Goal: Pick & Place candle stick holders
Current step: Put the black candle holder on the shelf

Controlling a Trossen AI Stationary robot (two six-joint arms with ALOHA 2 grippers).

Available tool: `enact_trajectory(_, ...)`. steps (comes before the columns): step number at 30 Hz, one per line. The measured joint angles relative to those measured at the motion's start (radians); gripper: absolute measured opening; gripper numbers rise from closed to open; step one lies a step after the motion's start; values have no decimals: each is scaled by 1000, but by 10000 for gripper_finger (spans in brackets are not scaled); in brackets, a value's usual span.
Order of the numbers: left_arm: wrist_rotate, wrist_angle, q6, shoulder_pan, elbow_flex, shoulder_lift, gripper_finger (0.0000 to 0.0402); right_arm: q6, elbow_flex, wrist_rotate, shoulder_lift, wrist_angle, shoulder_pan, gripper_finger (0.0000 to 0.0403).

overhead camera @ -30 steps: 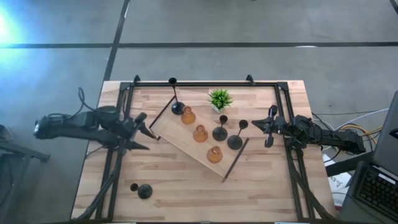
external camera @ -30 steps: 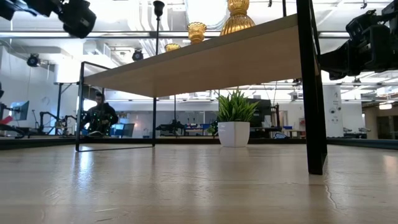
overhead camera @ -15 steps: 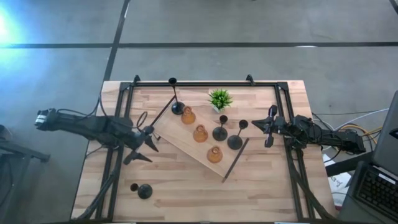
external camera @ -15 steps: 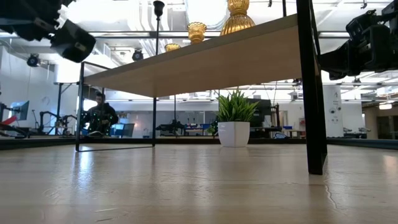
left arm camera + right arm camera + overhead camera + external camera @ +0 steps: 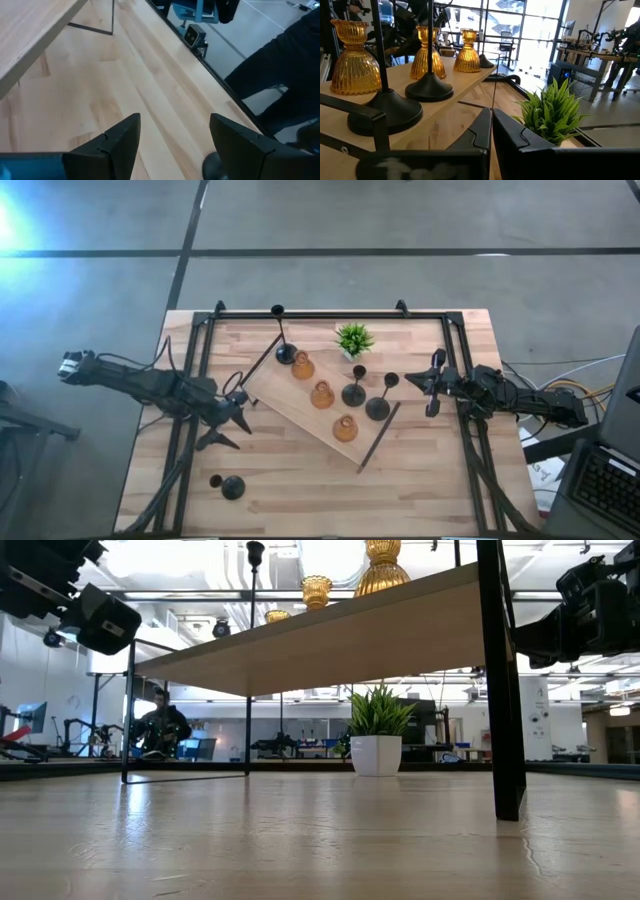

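Approach work falls to the left gripper [image 5: 232, 423], whose fingers stand spread apart with nothing between them, hovering over the tabletop [image 5: 300, 470] at left of centre in the high view, beside the near end of the wooden tray [image 5: 280, 402]. One black candle stick holder [image 5: 229, 486] stands upright toward the lower left, well apart from the tray; it looks the likely target. Six others already stand on the tray: three amber holders [image 5: 322, 395] in a diagonal row and three black ones [image 5: 354, 392] around them, near the small potted plant [image 5: 354, 339]. To do this well, the gripper should come in low from the side, tilted, and close around the thin upright stem. The right gripper [image 5: 432, 387] waits clenched at the tray's right end.
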Motion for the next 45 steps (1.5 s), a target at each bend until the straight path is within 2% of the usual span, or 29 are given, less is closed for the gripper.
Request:
enact_trajectory(8,127,25,76,0,0,-1,243,0,0,0,0,0,0,8)
enact_trajectory(13,164,9,97,-7,0,5,238,0,0,0,0,0,0,8)
enact_trajectory(22,151,-46,40,-122,0,4,197,0,0,0,0,0,0,8)
enact_trajectory(29,134,-142,32,-206,0,6,193,0,0,0,0,0,0,8)
enact_trajectory(35,126,-127,40,-214,-3,35,193,0,0,0,0,0,0,8)
enact_trajectory(41,126,13,28,-233,-74,105,193,0,0,0,0,0,0,8)
enact_trajectory(45,125,47,14,-244,-97,146,193,0,0,0,0,0,0,8)
